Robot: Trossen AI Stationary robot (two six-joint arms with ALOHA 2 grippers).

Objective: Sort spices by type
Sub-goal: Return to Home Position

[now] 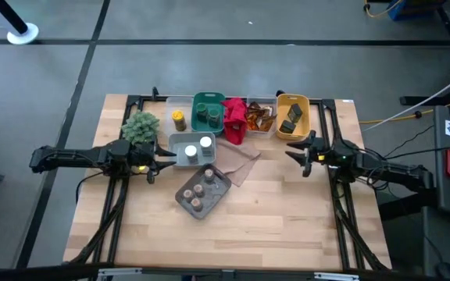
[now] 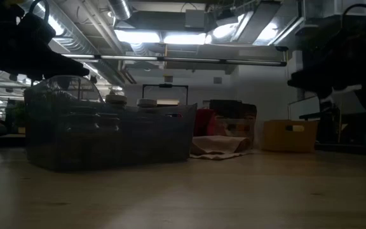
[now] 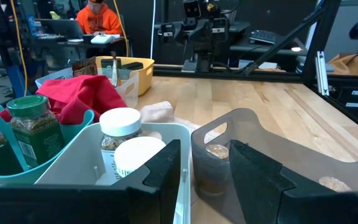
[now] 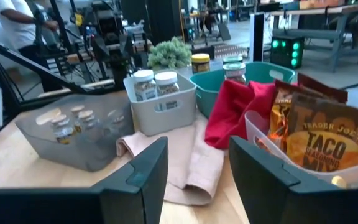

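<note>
Trouble is most likely to come from the left gripper [image 3: 204,155], which is placed very near two containers: its fingers are seen just beside the rim of the white bin [image 3: 67,171] and the wall of the grey bin [image 3: 278,134]. If this arm is drawn away carelessly, one of these bins can be caught and pushed, and the white-lidded jars [image 3: 122,124] or the tan-lidded jars [image 1: 201,190] can be tipped. A smaller risk is judged for the right gripper [image 4: 197,146], which is held over the table near the yellow bin [image 1: 307,105] with its dark packets [image 1: 291,119].

Both pairs of fingers are only partly open, and nothing is held between them; no contact with a bin is seen. The green-lidded jars [image 3: 27,109] are found in the teal bin [image 3: 73,140], the yellow-lidded jar [image 4: 200,62] in a clear bin [image 1: 169,103], and the taco seasoning packets [image 4: 319,140] in a second clear bin [image 4: 263,137], so the sorting is judged finished.
</note>
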